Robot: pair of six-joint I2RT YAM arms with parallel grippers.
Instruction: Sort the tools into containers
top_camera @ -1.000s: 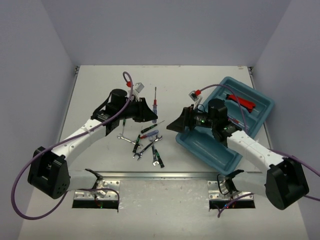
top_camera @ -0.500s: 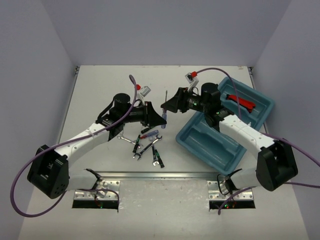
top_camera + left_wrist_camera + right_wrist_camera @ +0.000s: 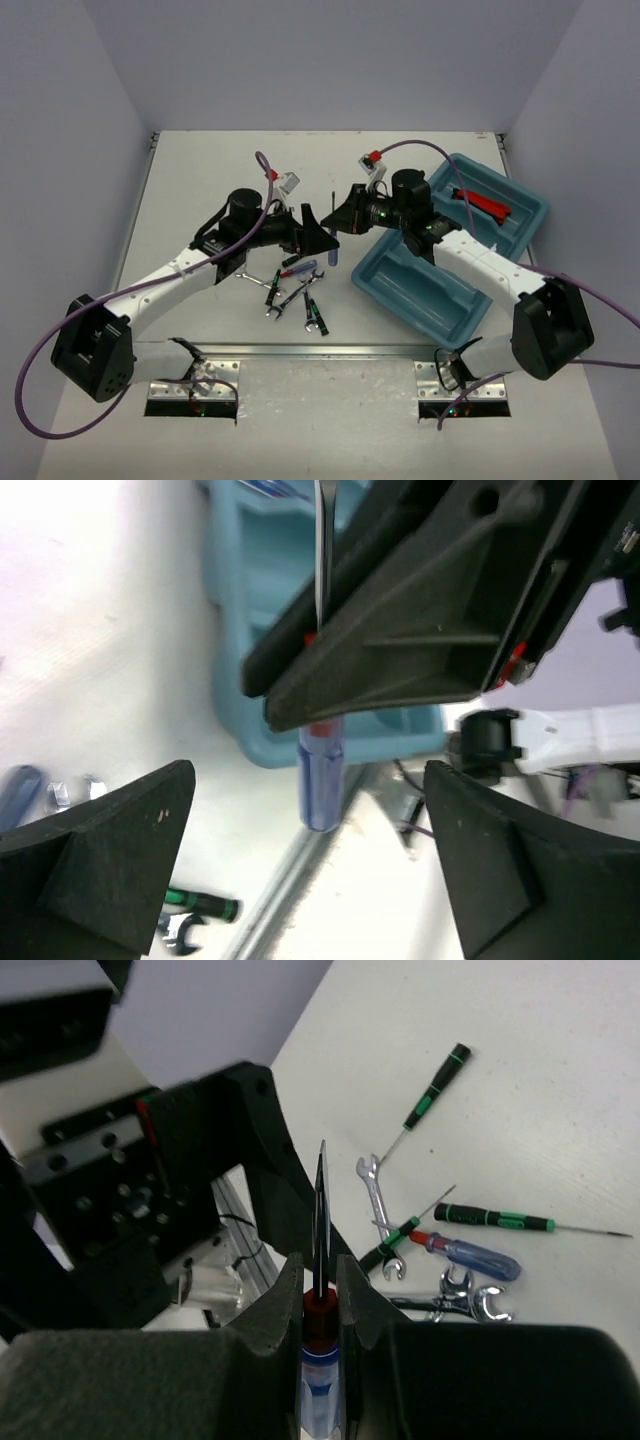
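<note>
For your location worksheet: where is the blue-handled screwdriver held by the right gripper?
Top view, mid-table: the blue-handled screwdriver hangs in the right gripper, facing the open left gripper, left of the teal tray.

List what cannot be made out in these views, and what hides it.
Left wrist: the right claw covers much of the tray and the blue-handled screwdriver; its tip leaves the top edge.
Right wrist: the screwdriver's handle end is cut by the bottom edge.
Top: the loose tools are too small to count; the right arm hides part of the tray.
</note>
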